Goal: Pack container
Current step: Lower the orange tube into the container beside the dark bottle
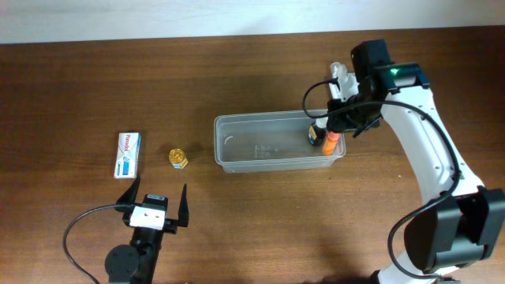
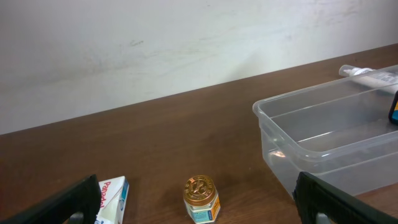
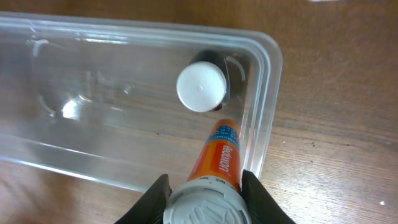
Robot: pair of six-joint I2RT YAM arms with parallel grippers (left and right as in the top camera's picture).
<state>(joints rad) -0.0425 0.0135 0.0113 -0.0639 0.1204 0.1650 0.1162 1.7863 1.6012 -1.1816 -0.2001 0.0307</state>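
The clear plastic container (image 1: pixel 272 143) lies mid-table; it also shows in the left wrist view (image 2: pixel 323 134) and the right wrist view (image 3: pixel 124 93). A dark bottle with a white cap (image 3: pixel 201 87) stands in its right end. My right gripper (image 3: pixel 205 196) is shut on an orange tube with a grey cap (image 3: pixel 221 158), held with its lower end inside the container's right end (image 1: pixel 334 142). My left gripper (image 2: pixel 199 202) is open and empty, raised near the table's front left (image 1: pixel 154 209). A small gold-lidded jar (image 2: pixel 201 198) and a white medicine box (image 2: pixel 112 198) lie ahead of it.
The jar (image 1: pixel 178 158) and box (image 1: pixel 128 154) sit left of the container. A clear plastic item (image 1: pixel 342 76) lies behind the container's right end, also in the left wrist view (image 2: pixel 367 74). A pale wall bounds the table's far edge.
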